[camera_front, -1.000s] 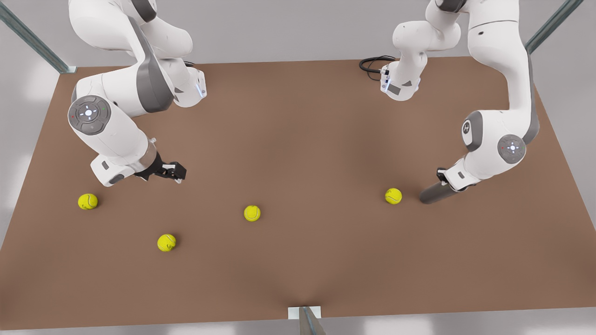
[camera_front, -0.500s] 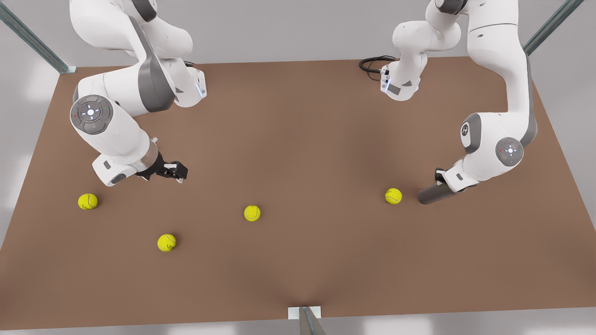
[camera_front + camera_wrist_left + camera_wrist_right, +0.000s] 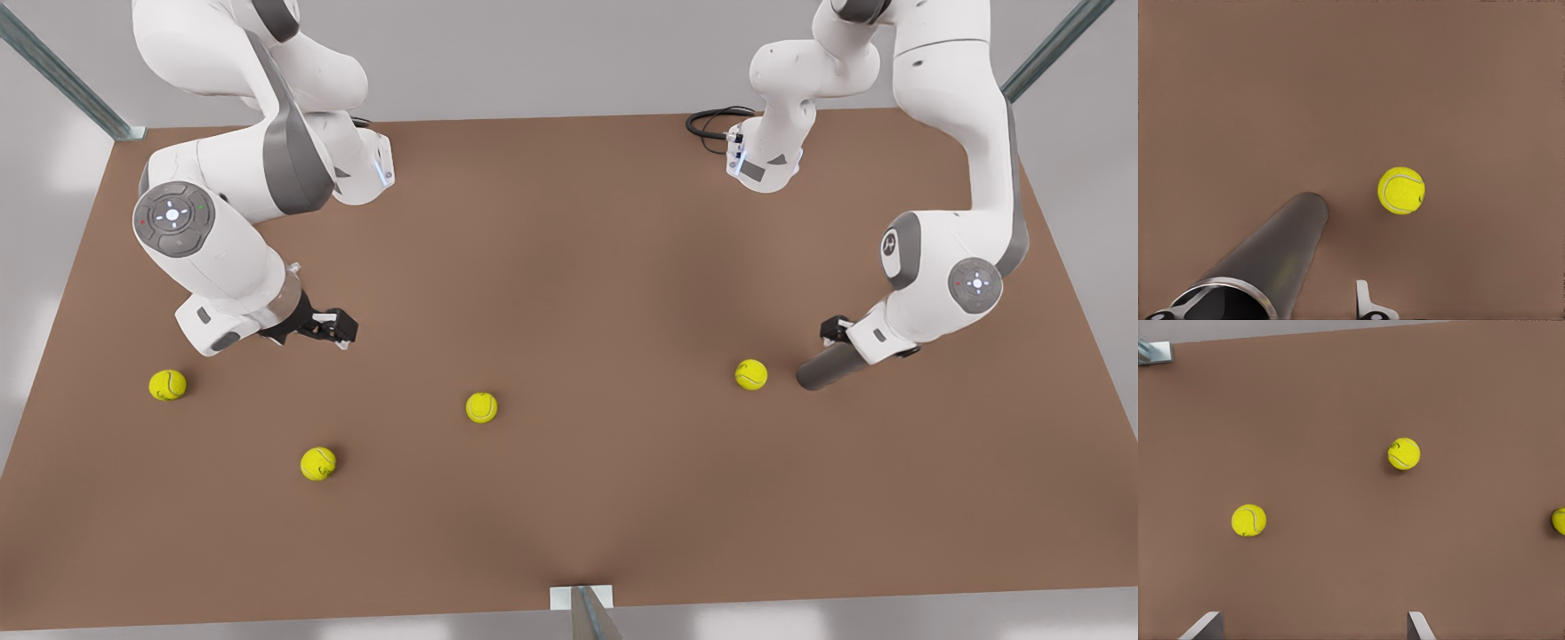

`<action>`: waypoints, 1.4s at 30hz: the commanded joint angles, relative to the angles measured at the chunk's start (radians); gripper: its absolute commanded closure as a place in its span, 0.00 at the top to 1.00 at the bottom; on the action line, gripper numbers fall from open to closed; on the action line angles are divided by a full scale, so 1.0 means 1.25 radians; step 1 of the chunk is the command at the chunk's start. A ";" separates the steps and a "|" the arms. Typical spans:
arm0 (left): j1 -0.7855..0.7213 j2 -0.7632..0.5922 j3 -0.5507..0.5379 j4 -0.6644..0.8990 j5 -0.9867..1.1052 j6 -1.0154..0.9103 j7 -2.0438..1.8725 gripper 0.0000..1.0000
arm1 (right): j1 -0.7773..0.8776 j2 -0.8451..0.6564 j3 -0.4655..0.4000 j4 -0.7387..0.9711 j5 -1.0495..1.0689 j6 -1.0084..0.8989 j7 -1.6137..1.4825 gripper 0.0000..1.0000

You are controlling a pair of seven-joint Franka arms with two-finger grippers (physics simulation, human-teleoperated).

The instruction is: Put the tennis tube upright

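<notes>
The tennis tube [image 3: 822,367] is a dark grey cylinder lying on its side on the brown table [image 3: 578,267] at the front view's right. My left gripper [image 3: 843,348] sits over the tube's far end. In the left wrist view the tube [image 3: 1275,250] runs away from its hollow rim between my two wide-apart fingers [image 3: 1365,299]; it lies nearer one finger and apart from the other, so the left gripper [image 3: 1261,305] is open. My right gripper [image 3: 340,327] hovers open at the front view's left, holding nothing, its fingertips [image 3: 1415,623] far apart.
Several yellow-green tennis balls lie on the table: one [image 3: 751,374] just beside the tube's free end, seen close [image 3: 1401,190], one in the middle [image 3: 481,407], and two [image 3: 317,463] [image 3: 167,385] in front of the right gripper. A black cable [image 3: 711,120] lies at the back.
The left gripper has crept toward the front view's left and slightly back, and the tube's free end has slid a little closer to the nearby ball. The right arm has barely shifted.
</notes>
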 commanded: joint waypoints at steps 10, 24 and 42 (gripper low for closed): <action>-0.019 -0.013 0.005 0.000 0.000 -0.006 -0.014 1.00 | 0.000 0.000 -0.001 -0.002 -0.005 0.001 0.001 1.00; -0.021 -0.037 0.005 0.001 0.000 -0.018 -0.009 1.00 | -0.004 0.005 0.001 0.007 0.026 0.033 -0.004 1.00; 0.009 -0.019 0.002 0.363 0.051 -0.401 -0.031 1.00 | 0.000 0.012 -0.002 -0.002 -0.003 0.027 -0.101 1.00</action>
